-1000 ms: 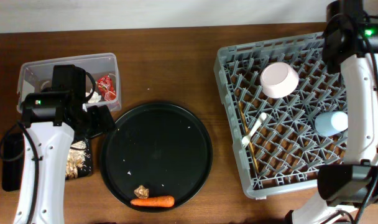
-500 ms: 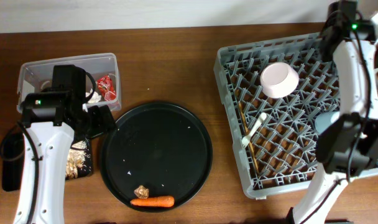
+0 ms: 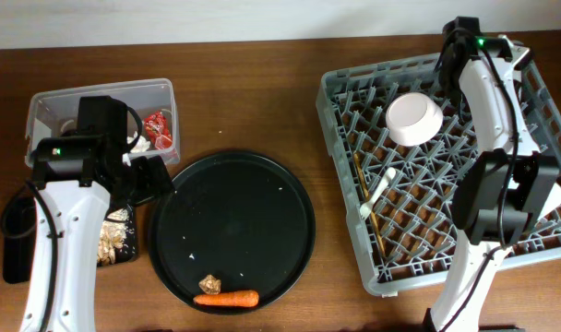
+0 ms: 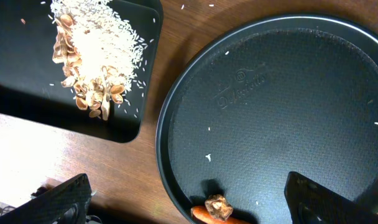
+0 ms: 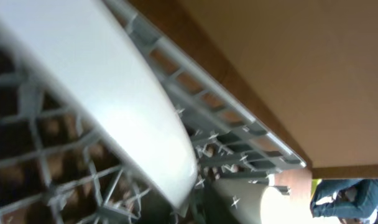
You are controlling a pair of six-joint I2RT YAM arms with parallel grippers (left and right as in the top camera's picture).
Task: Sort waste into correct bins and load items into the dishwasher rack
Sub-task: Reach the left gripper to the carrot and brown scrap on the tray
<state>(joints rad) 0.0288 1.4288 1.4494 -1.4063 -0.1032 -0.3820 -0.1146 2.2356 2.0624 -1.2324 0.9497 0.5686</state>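
There, a slim orange carrot (image 3: 226, 299) beside a small brown lump (image 3: 208, 283).

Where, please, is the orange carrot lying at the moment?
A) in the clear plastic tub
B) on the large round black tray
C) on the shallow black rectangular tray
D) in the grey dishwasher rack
B: the orange carrot lies on the large round black tray, near its front rim, with the small brown lump close by it.
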